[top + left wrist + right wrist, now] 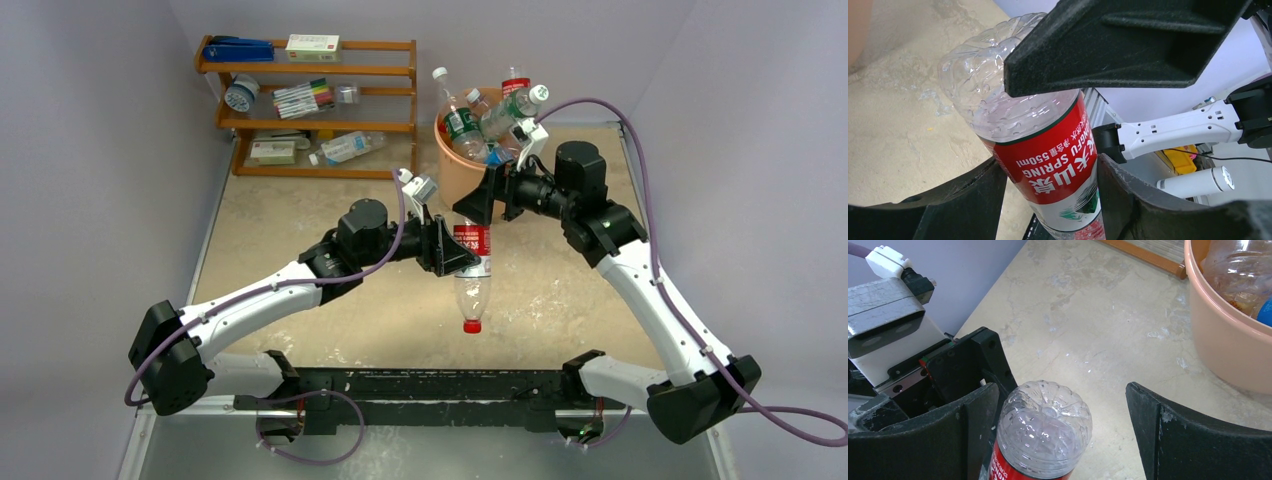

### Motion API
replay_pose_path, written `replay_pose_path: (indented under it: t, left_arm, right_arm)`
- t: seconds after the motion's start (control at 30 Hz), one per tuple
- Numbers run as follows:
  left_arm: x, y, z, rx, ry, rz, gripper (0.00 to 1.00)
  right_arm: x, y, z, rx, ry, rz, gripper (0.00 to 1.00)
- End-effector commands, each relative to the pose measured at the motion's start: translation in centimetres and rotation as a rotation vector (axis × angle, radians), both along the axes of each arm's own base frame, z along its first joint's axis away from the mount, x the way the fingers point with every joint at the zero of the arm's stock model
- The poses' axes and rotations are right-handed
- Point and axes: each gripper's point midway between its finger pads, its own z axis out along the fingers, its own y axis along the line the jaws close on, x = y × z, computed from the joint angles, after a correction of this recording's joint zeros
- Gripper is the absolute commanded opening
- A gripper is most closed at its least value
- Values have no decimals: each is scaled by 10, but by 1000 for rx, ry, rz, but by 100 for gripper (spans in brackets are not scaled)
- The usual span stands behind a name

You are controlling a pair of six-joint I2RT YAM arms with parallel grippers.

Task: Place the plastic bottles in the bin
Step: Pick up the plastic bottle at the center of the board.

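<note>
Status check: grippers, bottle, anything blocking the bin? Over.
Left gripper shut on red-label bottle, cap down. Right gripper open, straddling its base. Bin heaped with bottles; right gripper sits between bottle and bin.

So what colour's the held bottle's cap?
The plastic bottle has a red cap; top external view shows it best.

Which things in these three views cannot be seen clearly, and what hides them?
- Left wrist view: the cap of the held bottle is cut off by the bottom edge.
- Right wrist view: the bin is cut off by the right edge; the bottle's label runs below the bottom edge.
- Top view: the bin's floor is hidden by piled bottles; print on the shelf boxes is too small.
</note>
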Motion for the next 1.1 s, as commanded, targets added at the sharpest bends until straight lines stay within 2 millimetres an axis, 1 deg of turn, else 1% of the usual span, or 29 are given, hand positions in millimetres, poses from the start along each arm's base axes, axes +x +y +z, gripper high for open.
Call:
replay_pose_path:
  t: [0.0,0.3,0.63,0.77,0.87,0.93,1.07]
  left_arm:
    - [-1,-1,40,-95,-92,-2,61]
    - [0,-3,39,-98,-90,-4,61]
    - [-3,-3,44,-113,-92,-8,61]
    - [-3,-4,43,-113,-91,-8,61]
    - [-3,-4,44,-116,-92,-8,61]
    - [-3,-4,44,-116,-93,-5,61]
    - [0,-4,46,-120,-95,13,61]
  right_arm:
    - [-2,6,8,30,-28,32,100]
    - [-3,7,4,30,-23,38,96]
    - [-5,7,6,34,-26,47,93]
    - [-6,8,2,34,-18,54,90]
    - [-8,9,0,35,-12,63,85]
    - [-9,10,-2,34,-9,71,80]
    - [-10,10,-3,32,-6,79,64]
